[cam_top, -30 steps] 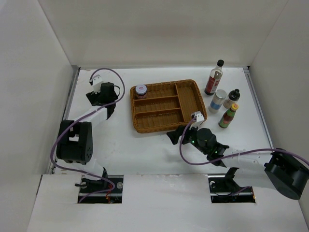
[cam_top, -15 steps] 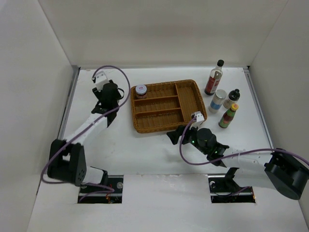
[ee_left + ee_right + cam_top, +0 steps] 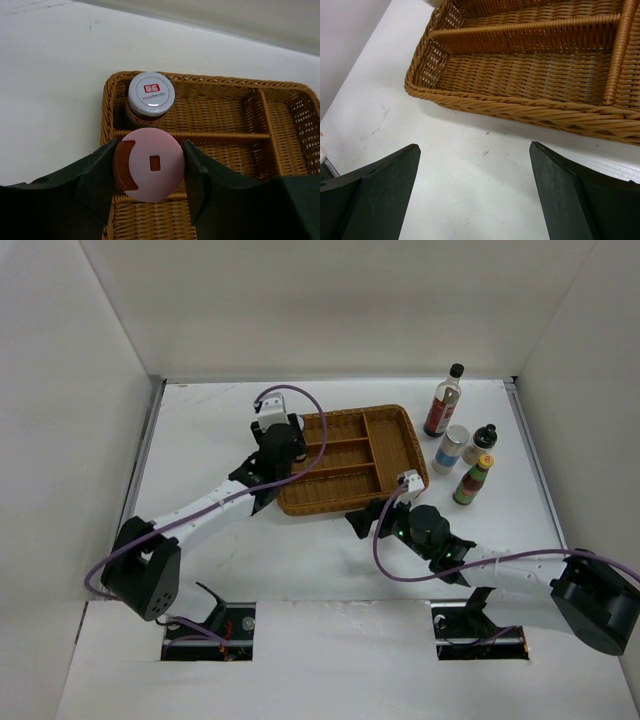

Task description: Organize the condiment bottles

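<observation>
My left gripper (image 3: 151, 146) is shut on the pink-capped shaker (image 3: 152, 165), seen from above over the left end of the brown wicker tray (image 3: 210, 80). Just beyond it, the lavender-lidded jar (image 3: 151, 96) stands in the tray's far left compartment. In the top view the left gripper (image 3: 280, 452) hides both. To the right of the tray (image 3: 400, 418) stand the tall dark-sauce bottle (image 3: 443, 400), the white blue-banded jar (image 3: 452, 448), the small dark bottle (image 3: 483, 443) and the green-red yellow-capped bottle (image 3: 472, 480). My right gripper (image 3: 474, 150) is open over bare table at the tray's near edge (image 3: 520, 107).
White walls close in the table on the left, back and right. The right arm (image 3: 470, 562) lies low across the near right of the table, with a purple cable looping beside it. The left arm (image 3: 200, 508) stretches diagonally towards the tray.
The left gripper closed on the pink-capped shaker at the table's left side and swung right with it to the tray's left end. The right arm stayed put.
</observation>
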`<state>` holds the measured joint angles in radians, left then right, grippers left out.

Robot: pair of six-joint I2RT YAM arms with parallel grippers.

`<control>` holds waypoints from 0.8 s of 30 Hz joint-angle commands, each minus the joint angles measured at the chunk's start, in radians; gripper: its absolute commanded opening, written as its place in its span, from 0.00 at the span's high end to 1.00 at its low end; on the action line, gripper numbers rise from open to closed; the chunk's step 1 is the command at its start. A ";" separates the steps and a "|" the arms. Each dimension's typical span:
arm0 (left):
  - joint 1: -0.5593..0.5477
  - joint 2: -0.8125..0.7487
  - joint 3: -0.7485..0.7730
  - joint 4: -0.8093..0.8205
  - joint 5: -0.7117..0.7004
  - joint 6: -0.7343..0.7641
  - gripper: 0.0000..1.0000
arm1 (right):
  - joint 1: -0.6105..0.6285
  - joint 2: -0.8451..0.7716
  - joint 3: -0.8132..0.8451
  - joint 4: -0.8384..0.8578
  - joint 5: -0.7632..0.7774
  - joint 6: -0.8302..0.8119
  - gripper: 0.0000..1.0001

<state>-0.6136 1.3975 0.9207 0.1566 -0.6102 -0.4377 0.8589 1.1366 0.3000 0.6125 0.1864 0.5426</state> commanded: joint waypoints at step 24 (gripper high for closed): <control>-0.013 0.117 -0.006 0.070 0.007 0.004 0.00 | 0.015 -0.145 0.030 -0.014 0.087 -0.016 0.15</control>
<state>-0.6186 1.6390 0.9417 0.1658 -0.5953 -0.4328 0.8593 1.0443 0.2993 0.6006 0.2222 0.5369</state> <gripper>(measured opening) 0.979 0.877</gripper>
